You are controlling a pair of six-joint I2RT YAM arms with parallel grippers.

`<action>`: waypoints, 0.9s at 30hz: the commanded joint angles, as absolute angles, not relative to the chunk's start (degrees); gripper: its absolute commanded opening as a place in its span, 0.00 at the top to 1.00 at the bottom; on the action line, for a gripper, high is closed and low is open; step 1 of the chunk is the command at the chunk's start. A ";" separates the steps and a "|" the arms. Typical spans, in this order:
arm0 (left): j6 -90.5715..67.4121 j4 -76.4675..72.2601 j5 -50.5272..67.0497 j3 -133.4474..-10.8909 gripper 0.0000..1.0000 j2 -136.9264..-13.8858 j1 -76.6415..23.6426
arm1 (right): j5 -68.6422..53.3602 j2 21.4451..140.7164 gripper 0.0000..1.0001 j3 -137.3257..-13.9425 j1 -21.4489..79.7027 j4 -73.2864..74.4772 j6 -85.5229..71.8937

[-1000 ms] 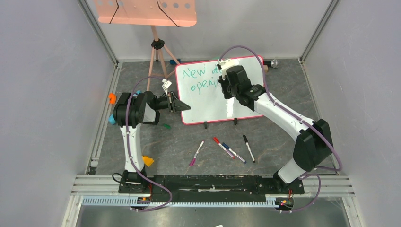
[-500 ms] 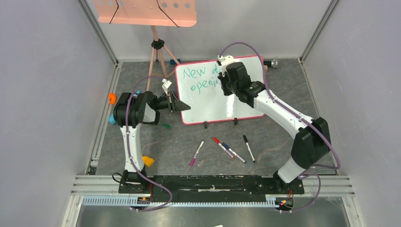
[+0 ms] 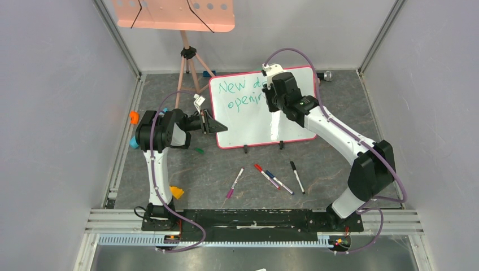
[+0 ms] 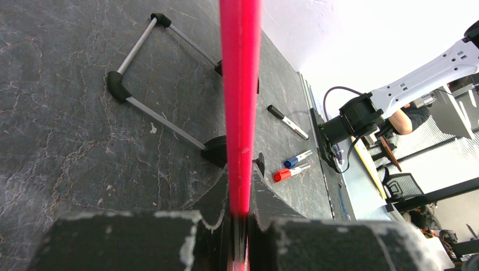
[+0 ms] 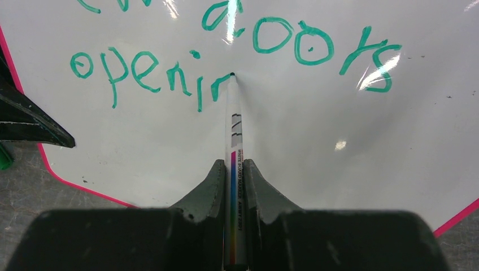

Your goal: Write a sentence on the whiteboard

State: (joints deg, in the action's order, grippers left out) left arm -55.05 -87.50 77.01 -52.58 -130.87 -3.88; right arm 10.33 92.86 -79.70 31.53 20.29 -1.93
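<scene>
The whiteboard (image 3: 254, 121) stands tilted at the back of the table, white with a pink-red frame (image 4: 240, 84). My left gripper (image 3: 217, 125) is shut on its left edge, and the frame runs straight between the jaws (image 4: 240, 192). The sentence (image 5: 135, 73) is in green: "New doors" above, "openin" and one more stroke below. My right gripper (image 5: 232, 169) is shut on a white marker (image 5: 233, 130). Its tip touches the board at the end of the second line. In the top view my right wrist (image 3: 282, 93) covers the right end of the writing (image 3: 233, 88).
Several loose markers (image 3: 264, 174) lie on the table in front of the board, a black one (image 3: 297, 176) furthest right. A green cap (image 3: 198, 150) lies by the left arm. A salmon tray (image 3: 175, 14) on a tripod stands behind the board's left corner.
My right gripper has moved slightly up the board with the marker, and more green writing shows to its left. The left arm and board have not moved.
</scene>
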 commanded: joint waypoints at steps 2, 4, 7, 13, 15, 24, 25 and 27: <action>-52.51 -89.21 71.50 -52.91 0.98 -133.88 -2.92 | 11.34 91.80 1.00 -78.03 30.56 21.18 -2.18; -52.47 -89.21 71.47 -52.96 0.98 -133.93 -2.93 | 10.91 91.12 1.00 -76.65 30.60 20.93 -2.27; -52.47 -89.21 71.46 -52.99 0.98 -133.94 -2.91 | 9.92 90.23 1.00 -74.95 30.58 20.92 -2.38; -52.56 -89.21 71.56 -52.97 0.98 -133.93 -2.90 | 9.47 89.60 1.00 -73.85 30.54 20.66 -2.38; -52.48 -89.21 71.54 -52.91 0.98 -133.90 -2.90 | 9.36 89.46 1.00 -74.17 30.59 20.69 -2.44; -52.48 -89.21 71.46 -52.98 0.98 -133.94 -2.92 | 7.37 87.02 1.00 -76.71 30.58 20.50 -2.97; -52.47 -89.21 71.52 -53.00 0.98 -133.91 -2.91 | 7.54 86.71 1.00 -76.90 30.54 20.56 -2.91; -52.47 -89.21 71.46 -53.01 0.98 -133.86 -2.96 | 7.92 86.33 1.00 -77.21 30.52 20.58 -2.91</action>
State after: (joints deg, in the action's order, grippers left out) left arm -55.02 -87.55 77.10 -52.58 -130.87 -3.88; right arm 7.64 89.27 -74.85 30.89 20.88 -2.39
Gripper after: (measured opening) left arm 0.106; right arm 0.135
